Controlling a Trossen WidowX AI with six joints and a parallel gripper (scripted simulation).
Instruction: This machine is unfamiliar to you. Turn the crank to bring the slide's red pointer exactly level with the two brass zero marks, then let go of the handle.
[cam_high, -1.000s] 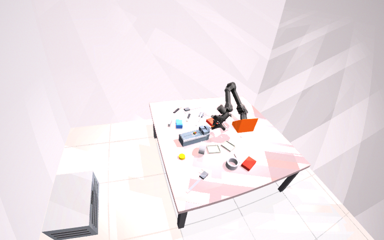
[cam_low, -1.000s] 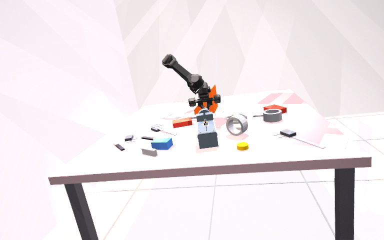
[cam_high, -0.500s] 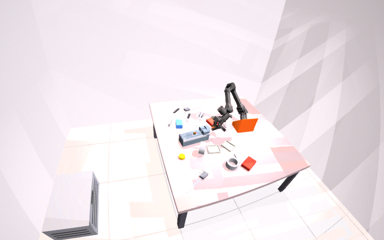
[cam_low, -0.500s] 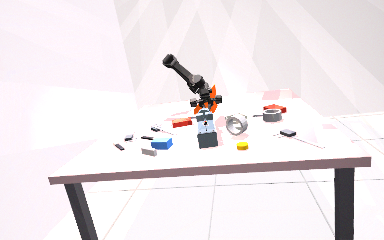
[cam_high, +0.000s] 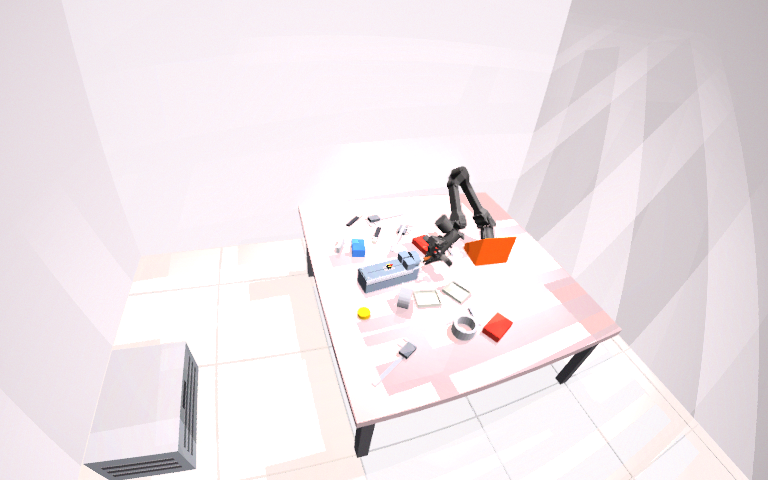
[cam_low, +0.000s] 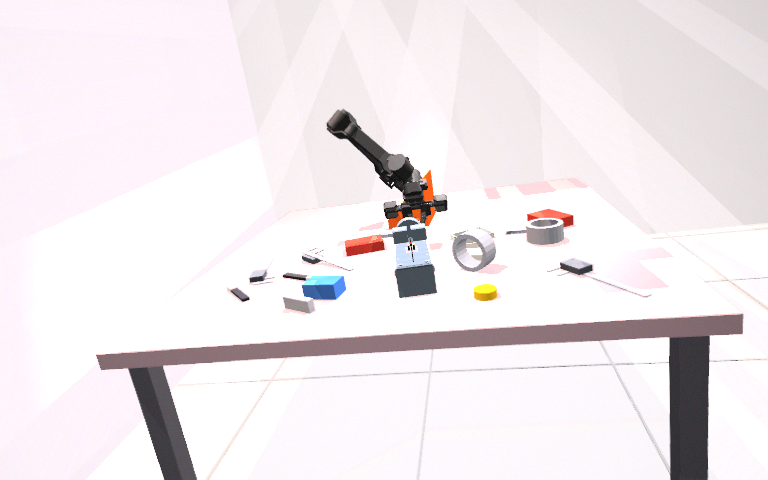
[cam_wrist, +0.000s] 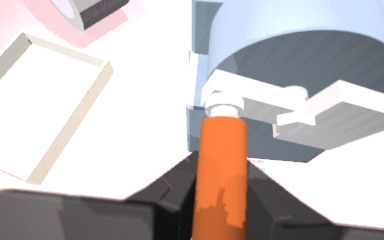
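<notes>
The blue-grey machine (cam_high: 387, 278) (cam_low: 415, 281) (cam_wrist: 300, 17) stands on the table, its round drum end facing my gripper. My gripper (cam_high: 428, 259) (cam_wrist: 216, 162) is shut on the orange crank handle (cam_wrist: 223, 155), which points back between the fingers. A white crank arm (cam_wrist: 257, 94) runs from the handle's front end towards the hub, to the right in the wrist view. The slide's red pointer (cam_high: 390, 265) (cam_low: 411, 243) shows as a tiny spot on the machine's top. The brass marks are too small to make out, so I cannot tell whether they are level.
A red block (cam_high: 420, 243) (cam_low: 364, 246) lies close by the gripper. An orange panel (cam_high: 490, 251) stands near the arm's base. A pale tray (cam_wrist: 72, 122) and a grey ring (cam_high: 403, 298) (cam_low: 488, 251) are beside the machine. A blue block (cam_high: 357, 248) (cam_low: 323, 287) and yellow disc (cam_high: 363, 312) (cam_low: 485, 292) lie farther off.
</notes>
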